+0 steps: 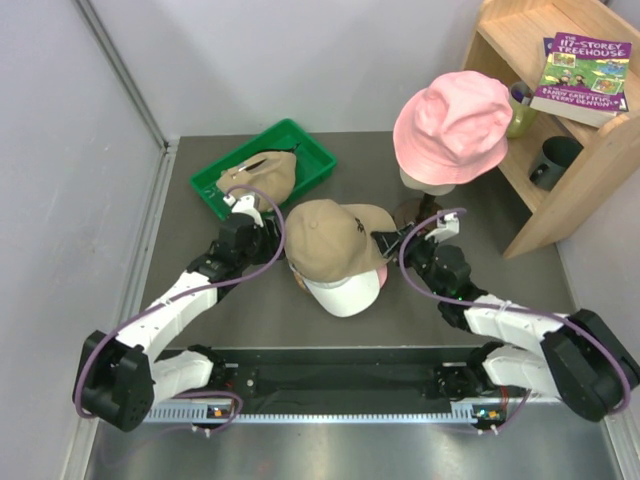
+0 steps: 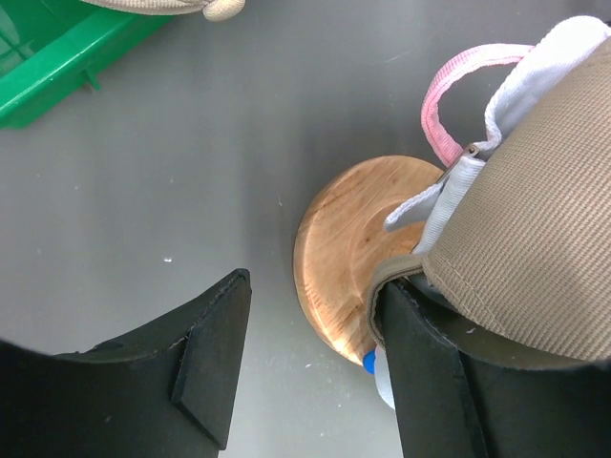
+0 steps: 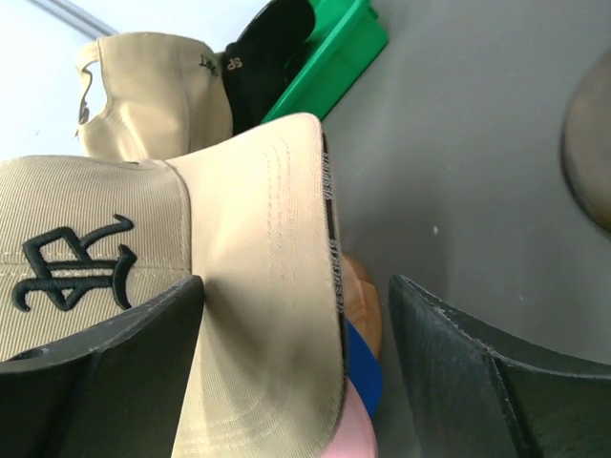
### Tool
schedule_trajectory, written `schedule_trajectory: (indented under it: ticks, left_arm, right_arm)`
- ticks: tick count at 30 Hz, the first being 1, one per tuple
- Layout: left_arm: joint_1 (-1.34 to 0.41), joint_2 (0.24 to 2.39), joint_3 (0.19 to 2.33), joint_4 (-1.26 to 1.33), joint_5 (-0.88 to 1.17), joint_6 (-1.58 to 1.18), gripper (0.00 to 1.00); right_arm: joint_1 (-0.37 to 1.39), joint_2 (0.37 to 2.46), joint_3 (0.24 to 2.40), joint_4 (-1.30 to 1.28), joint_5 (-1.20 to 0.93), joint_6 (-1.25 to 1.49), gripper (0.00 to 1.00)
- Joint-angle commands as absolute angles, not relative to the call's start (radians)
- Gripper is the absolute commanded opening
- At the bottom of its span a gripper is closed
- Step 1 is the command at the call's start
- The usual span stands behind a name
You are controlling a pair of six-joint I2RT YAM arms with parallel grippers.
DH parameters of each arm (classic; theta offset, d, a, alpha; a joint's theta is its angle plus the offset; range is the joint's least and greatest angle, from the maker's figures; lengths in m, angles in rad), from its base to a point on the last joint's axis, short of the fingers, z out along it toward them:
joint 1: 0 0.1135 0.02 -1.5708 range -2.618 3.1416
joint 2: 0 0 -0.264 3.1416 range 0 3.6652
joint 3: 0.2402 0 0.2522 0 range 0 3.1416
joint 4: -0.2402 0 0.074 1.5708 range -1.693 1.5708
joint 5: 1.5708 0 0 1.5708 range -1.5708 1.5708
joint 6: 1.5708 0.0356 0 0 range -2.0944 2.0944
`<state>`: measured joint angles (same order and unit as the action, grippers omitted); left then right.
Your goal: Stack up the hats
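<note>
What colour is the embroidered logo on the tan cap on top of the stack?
Black logo, clearest in the right wrist view.

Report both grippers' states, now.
Left gripper: partly open, one jaw against the tan fabric baseball cap.
Right gripper: open, jaws straddling that cap's stiff peak.

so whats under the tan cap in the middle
A white cap's peak, a pink edge and a blue sliver show beneath the tan cap, all over a round wooden base. Their crowns and whatever rises from the base are covered.
</note>
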<state>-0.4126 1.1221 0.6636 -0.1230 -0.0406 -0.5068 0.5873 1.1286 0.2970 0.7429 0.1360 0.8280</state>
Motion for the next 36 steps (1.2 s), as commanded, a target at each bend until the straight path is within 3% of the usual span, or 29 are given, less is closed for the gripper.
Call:
schedule_trajectory:
  ticks: [1, 2, 6, 11, 21, 25, 26, 29, 36]
  left_arm:
    - [-0.408, 1.126, 0.655, -0.115, -0.057, -0.482, 0.61]
    - [-0.408, 1.127, 0.652, -0.117, -0.060, -0.482, 0.61]
    - [-0.408, 1.132, 0.637, -0.126, -0.075, -0.482, 0.61]
    - [-0.408, 1.134, 0.614, -0.135, -0.106, -0.505, 0.60]
    - [-0.408, 1.111, 0.594, -0.149, -0.075, -0.518, 0.63]
    - [-0.408, 1.097, 0.600, -0.193, -0.103, -0.517, 0.75]
    - [-0.408, 1.086, 0.610, -0.208, -0.109, -0.517, 0.87]
    - [-0.408, 1.020, 0.630, -0.267, -0.135, -0.497, 0.98]
    - [-0.408, 0.836, 0.650, -0.397, -0.215, -0.434, 0.99]
  right_arm:
    - [0.571, 1.207, 0.339, 0.811, 0.061, 0.808, 0.76]
    - [0.566, 1.216, 0.339, 0.824, 0.055, 0.813, 0.73]
    - [0.545, 1.241, 0.324, 0.819, 0.051, 0.833, 0.47]
    - [0.514, 1.262, 0.302, 0.799, 0.041, 0.833, 0.28]
    - [0.503, 1.331, 0.316, 0.755, 0.005, 0.789, 0.24]
    - [0.499, 1.315, 0.310, 0.739, -0.029, 0.782, 0.30]
    - [0.499, 1.299, 0.313, 0.723, -0.031, 0.776, 0.36]
    - [0.499, 1.237, 0.336, 0.658, -0.026, 0.740, 0.50]
    - [0.497, 1.004, 0.353, 0.459, 0.072, 0.669, 0.75]
